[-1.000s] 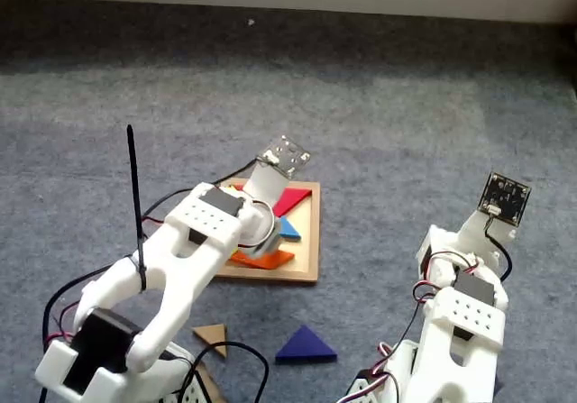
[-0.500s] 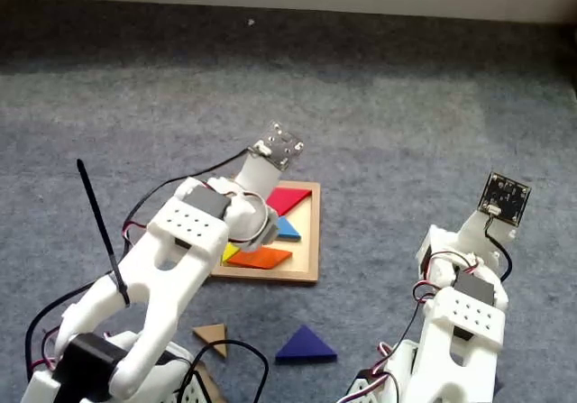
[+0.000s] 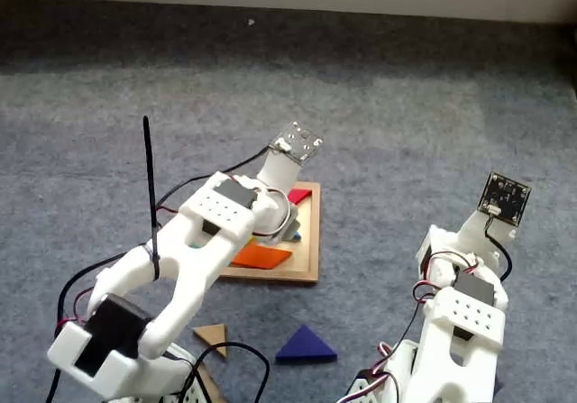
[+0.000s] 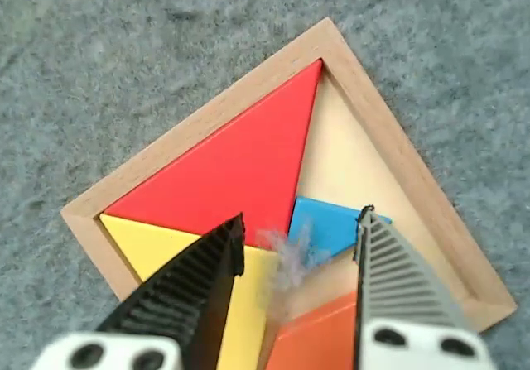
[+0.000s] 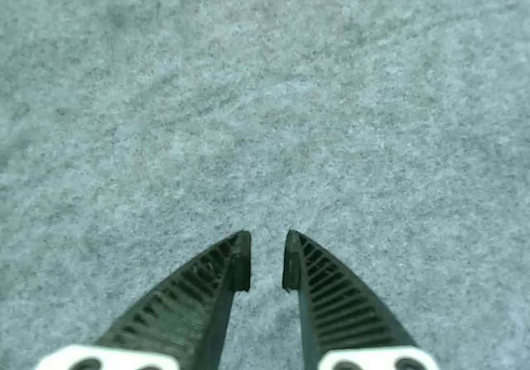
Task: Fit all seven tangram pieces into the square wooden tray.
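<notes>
The square wooden tray [image 4: 207, 115] lies under my left gripper [image 4: 300, 225], which hovers open over its middle with nothing between the fingers. Inside the tray lie a large red triangle [image 4: 240, 163], a yellow piece [image 4: 153, 242], a small blue piece [image 4: 335, 225] and an orange piece [image 4: 319, 337]; one corner strip of the tray floor [image 4: 356, 155] is bare. In the high view the left arm covers much of the tray [image 3: 312, 241]. A dark blue triangle [image 3: 305, 344] and a tan triangle [image 3: 212, 334] lie on the carpet in front of the tray. My right gripper [image 5: 265, 262] is shut above bare carpet.
The grey carpet [image 3: 406, 105] stretches around the tray. The right arm [image 3: 464, 313] stands at the front right, well apart from the tray. A black cable tie [image 3: 150, 187] sticks up from the left arm.
The left arm swung left over the tray, then back right and slightly farther out. The right arm has not moved.
</notes>
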{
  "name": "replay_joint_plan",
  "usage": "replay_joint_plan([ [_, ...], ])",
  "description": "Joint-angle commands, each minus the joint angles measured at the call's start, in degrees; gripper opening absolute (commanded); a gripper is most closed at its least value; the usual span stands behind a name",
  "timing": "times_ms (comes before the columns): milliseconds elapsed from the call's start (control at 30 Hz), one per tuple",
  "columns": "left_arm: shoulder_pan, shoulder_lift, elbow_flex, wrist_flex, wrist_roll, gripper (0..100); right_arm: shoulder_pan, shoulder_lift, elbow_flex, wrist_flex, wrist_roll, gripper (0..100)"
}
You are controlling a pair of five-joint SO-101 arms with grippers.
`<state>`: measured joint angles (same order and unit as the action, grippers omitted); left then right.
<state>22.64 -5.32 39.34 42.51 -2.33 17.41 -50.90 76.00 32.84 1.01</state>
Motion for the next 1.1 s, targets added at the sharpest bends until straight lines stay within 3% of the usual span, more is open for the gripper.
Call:
replay_joint_plan([
  [0,1.01,3.56,-5.14,-0.88,0.7,23,-0.48,-1.27,-0.31,-1.54,0.7,8.0],
  [133,0.75,4.26,-4.88,-0.26,0.7,23,-0.48,-1.27,-0.31,-1.54,0.7,8.0],
  [400,0.4,1.19,-4.09,10.81,0.7,23,-0.48,-1.27,-0.31,-1.54,0.7,8.0],
  [600,-0.31,-8.22,2.77,9.58,0.7,23,-0.48,-1.27,-0.31,-1.54,0.7,8.0],
  [833,-10.51,-28.18,11.47,9.85,0.62,23,-0.48,-1.27,-0.31,-1.54,0.7,8.0],
  [1067,-22.64,-39.69,18.15,18.64,-3.16,27,-0.57,-1.27,-0.4,-1.54,0.7,8.0],
])
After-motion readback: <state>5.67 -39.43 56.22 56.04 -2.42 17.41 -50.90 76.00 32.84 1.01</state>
